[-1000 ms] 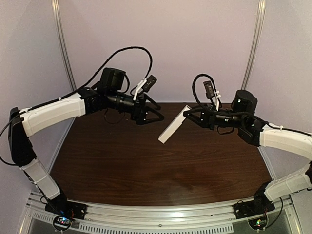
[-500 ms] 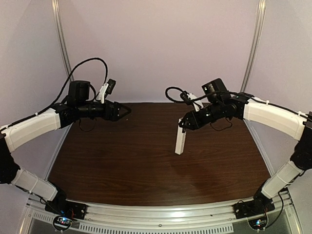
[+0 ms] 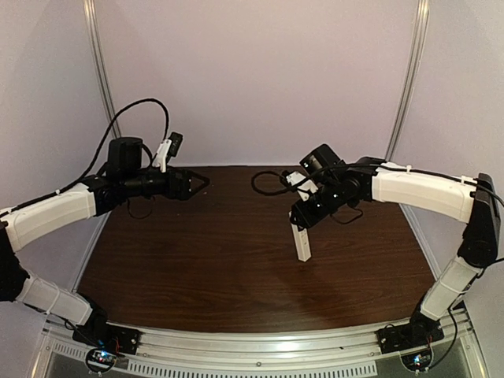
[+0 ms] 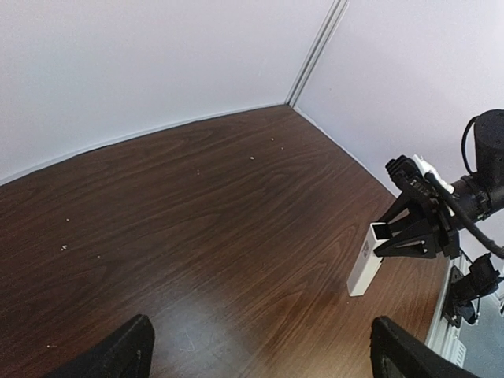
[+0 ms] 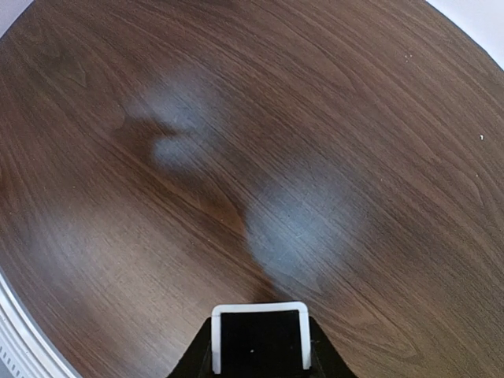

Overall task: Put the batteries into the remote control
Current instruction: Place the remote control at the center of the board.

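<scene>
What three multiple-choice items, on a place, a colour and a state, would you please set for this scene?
1. Where is the remote?
A. In the left gripper
B. In the right gripper
C. Out of view

2. What colour is the remote?
A. Black
B. Red
C. White

3. How is the left gripper?
A. Open and empty
B. Shut on the remote
C. Shut and empty

Answers:
1 B: the right gripper clamps the remote's upper end, and the rest hangs down.
2 C: the bar shows white against the dark wood in the top and left wrist views.
3 A: its fingers stand wide apart in the left wrist view, with nothing between them.
</scene>
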Controlling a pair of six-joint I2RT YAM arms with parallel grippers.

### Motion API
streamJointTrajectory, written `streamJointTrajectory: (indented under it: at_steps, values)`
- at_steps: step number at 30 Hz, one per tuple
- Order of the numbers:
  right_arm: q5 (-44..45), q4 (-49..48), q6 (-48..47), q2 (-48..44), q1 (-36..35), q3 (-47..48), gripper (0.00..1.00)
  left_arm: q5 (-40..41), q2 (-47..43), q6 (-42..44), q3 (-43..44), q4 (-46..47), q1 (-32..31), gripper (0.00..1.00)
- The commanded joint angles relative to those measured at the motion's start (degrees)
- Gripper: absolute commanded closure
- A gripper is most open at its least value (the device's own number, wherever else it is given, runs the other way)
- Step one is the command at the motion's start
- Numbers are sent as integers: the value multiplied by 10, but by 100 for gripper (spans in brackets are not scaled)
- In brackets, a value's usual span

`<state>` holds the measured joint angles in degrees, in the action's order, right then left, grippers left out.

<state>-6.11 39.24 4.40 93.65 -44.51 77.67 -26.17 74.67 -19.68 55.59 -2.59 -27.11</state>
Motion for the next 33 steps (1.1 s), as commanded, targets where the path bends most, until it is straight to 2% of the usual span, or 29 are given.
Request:
streamJointTrajectory:
  at_steps: [1,13,22,33]
  values:
    - [28,-31,-3,12,-8,-29,100,13,-15,-4,-7,41,0,3]
    - [-3,-52,-9,30,-8,-74,100,7,-13,-5,-9,45,0,3]
    - [-45,30,-36,98,-21,-1,100,18,-14,-5,-13,39,0,2]
    - [-55,149,-63,219,-58,123,100,40,-10,0,-7,8,0,2]
